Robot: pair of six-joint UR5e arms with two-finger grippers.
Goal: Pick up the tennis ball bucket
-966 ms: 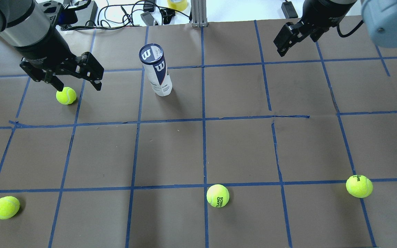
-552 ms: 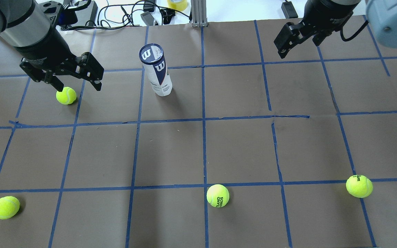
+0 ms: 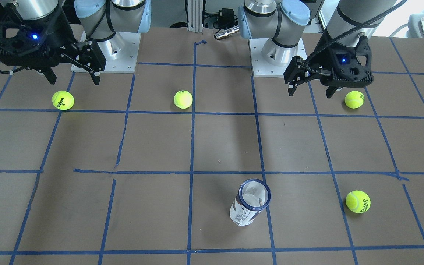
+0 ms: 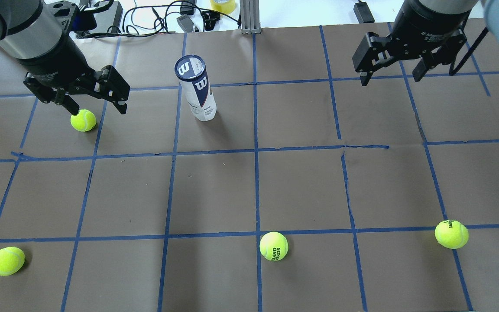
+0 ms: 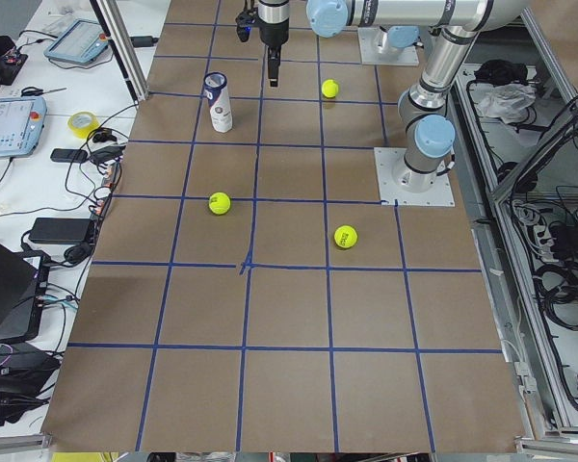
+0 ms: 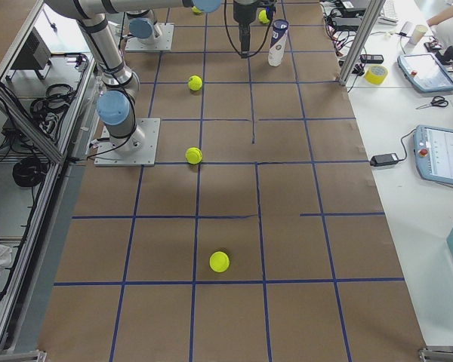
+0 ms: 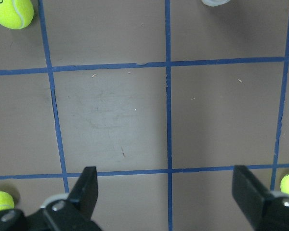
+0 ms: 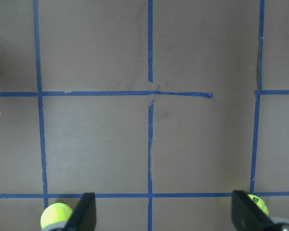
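- The brown paper tabletop (image 4: 301, 186) in front of you is blue-taped into squares.
- Your left gripper (image 4: 98, 108) and right gripper (image 4: 390, 79) hang spread wide, both empty.
- The slim white-and-navy tennis ball bucket (image 4: 198, 93) stands upright toward the edge opposite the robot, in the left half. Overhead shows its "W", the front-facing view its small print.
- Yellow-green tennis balls (image 4: 273, 246): five.

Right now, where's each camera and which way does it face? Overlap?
Front-facing: across the table, facing the robot; both arms, left tool view-right, right tool view-left.
Overhead: behind the robot, looking forward and down; both tools.
Exterior left: table's left end, looking along it; left arm's base nearest.
Exterior right: opposite end; right arm's base nearest.
Left wrist: looks down on the table; own fingers.
Right wrist: same; own fingers, two tennis balls.
Shared: all exterior views show the upright tennis ball bucket.
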